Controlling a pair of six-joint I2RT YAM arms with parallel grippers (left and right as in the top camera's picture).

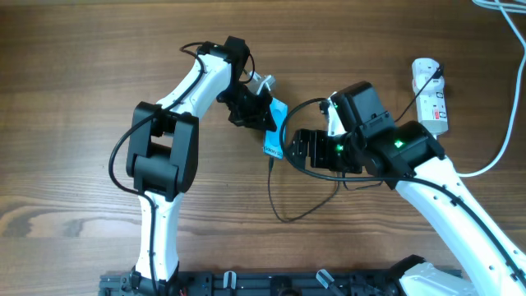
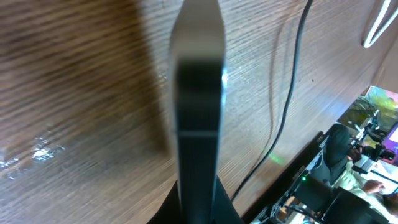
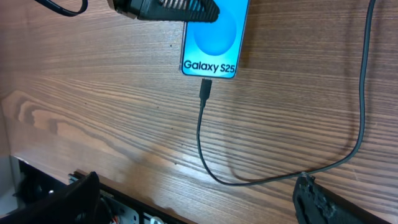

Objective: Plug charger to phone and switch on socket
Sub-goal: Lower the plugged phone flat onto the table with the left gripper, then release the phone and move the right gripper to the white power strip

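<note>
The phone (image 1: pixel 275 131) with its cyan screen is held in my left gripper (image 1: pixel 251 107), which is shut on its far end. In the left wrist view I see the phone edge-on (image 2: pixel 199 93). In the right wrist view the phone (image 3: pixel 214 37) reads "Galaxy S25". The charger plug (image 3: pixel 205 90) meets the phone's bottom edge; I cannot tell if it is fully seated. The thin black charger cable (image 1: pixel 283 210) curls toward me across the table. My right gripper (image 1: pixel 294 150) is wide open and empty (image 3: pixel 193 193), just right of the plug. The white socket (image 1: pixel 431 94) lies at the far right.
A thick white cord (image 1: pixel 501 156) runs from the socket along the right edge of the table. The charger cable (image 3: pixel 360 93) loops to the right under my right arm. The cable also shows in the left wrist view (image 2: pixel 286 106).
</note>
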